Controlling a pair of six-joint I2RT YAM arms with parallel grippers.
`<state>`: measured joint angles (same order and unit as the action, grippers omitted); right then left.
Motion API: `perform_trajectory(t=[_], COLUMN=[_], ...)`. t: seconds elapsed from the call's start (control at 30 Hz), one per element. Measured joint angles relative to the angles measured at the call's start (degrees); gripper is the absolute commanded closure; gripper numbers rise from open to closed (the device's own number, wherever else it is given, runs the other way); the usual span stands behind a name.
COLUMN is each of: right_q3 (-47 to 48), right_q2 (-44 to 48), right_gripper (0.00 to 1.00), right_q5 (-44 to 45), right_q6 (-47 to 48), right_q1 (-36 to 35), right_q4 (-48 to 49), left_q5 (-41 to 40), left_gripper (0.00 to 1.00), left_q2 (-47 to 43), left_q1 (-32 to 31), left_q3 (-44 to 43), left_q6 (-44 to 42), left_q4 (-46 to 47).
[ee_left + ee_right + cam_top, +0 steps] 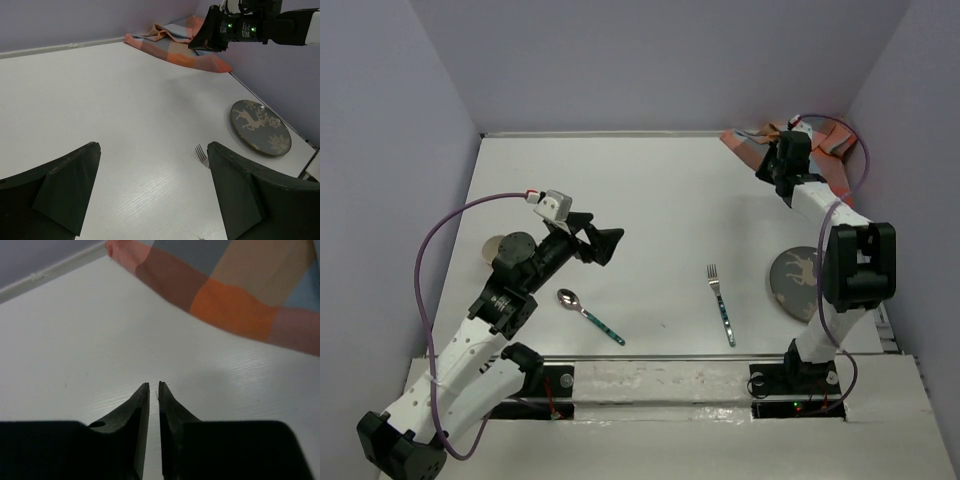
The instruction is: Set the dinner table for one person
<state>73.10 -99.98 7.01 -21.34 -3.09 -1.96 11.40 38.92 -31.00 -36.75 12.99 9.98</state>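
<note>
The white dinner table (650,200) carries a fork (721,302) with a teal handle, a spoon (590,316) with a teal handle and a dark plate (794,283) with a deer picture. My left gripper (602,243) is open and empty, held above the table left of the middle. In the left wrist view (152,146) the fork tines (201,154) show beside its right finger, with the plate (260,127) beyond. My right gripper (767,173) is shut and empty at the back right, just short of the checked cloth (752,146). In the right wrist view (154,383) the cloth (225,285) lies ahead.
A round brownish object (497,248) sits at the left edge, partly hidden by my left arm. The cloth (175,42) is bunched in the far right corner against the purple walls. The plate lies close to the table's right edge, beside my right arm's elbow (858,262).
</note>
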Motion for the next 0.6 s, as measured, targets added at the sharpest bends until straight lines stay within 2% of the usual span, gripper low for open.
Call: perform_trajectory(t=[0.03,0.17,0.43,0.6], right_q3=[2.40,14.82,43.67,57.24], right_q2=[-2.32,-12.87,-35.06,-46.07], right_gripper=[0.55,0.47,0.44,0.43], right_q5=[0.31,1.01,1.11,-0.11], right_q6=[0.66,3.28,9.27,10.91], right_q1=[0.00,0.00,0.13,1.14], right_q4=[-0.59,-2.73,-10.58,-15.89], left_q5=[-0.24,-1.05,-1.77,-2.45], left_gripper=[0.01,0.01,0.01,0.01], left_q2=[0.15,0.87,1.68,1.86], left_q1=[0.00,0.00,0.00,0.02], left_q3=[0.00,0.00,-0.02,-0.02], left_q6=[0.00,-0.02,-0.02,-0.04], left_q4=[-0.02,-0.28,-0.83,-1.03])
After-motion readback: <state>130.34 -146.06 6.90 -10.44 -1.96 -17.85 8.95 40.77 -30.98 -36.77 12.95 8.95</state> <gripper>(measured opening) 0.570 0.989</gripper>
